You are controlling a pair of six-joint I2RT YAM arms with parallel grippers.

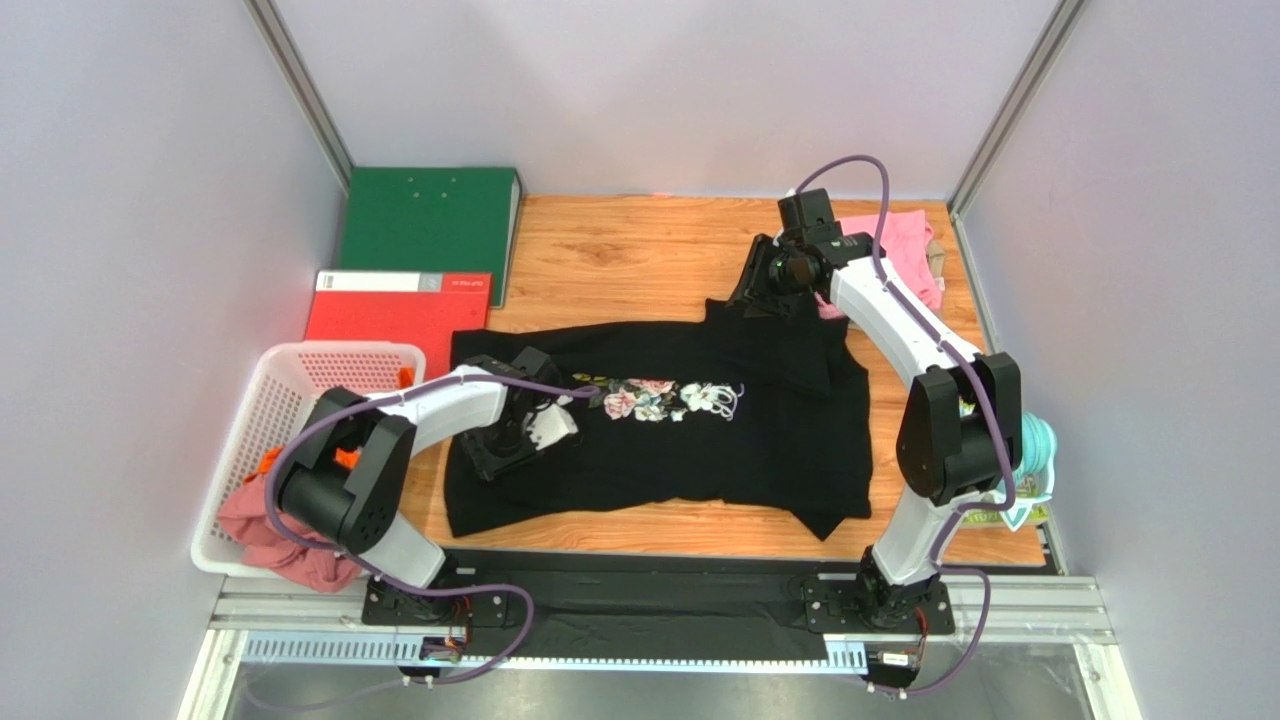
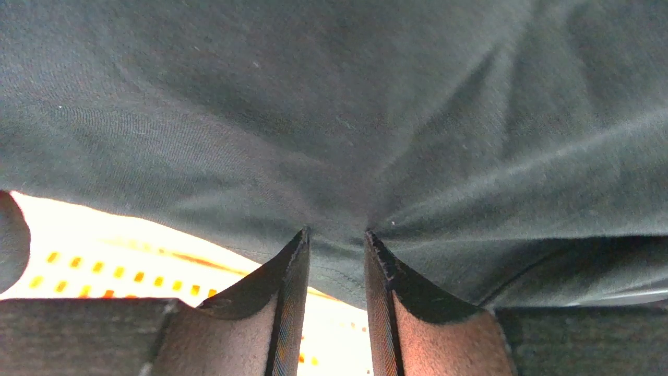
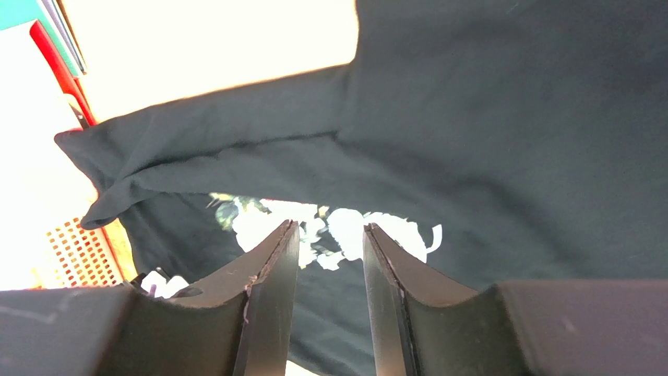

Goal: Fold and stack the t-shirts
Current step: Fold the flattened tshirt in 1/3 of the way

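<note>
The large black t-shirt with the rose print lies spread across the wooden table. My left gripper is low on its left part. In the left wrist view the gripper is open, its tips against wrinkled black cloth near the hem, with nothing between the pads. My right gripper hovers over the shirt's far right corner. In the right wrist view this gripper is open and empty, above the print and a sleeve. A pink t-shirt lies at the back right.
A white basket at the left edge holds a dusty-rose shirt and an orange one. A green binder and a red binder lie at the back left. A teal bundle sits by the right arm.
</note>
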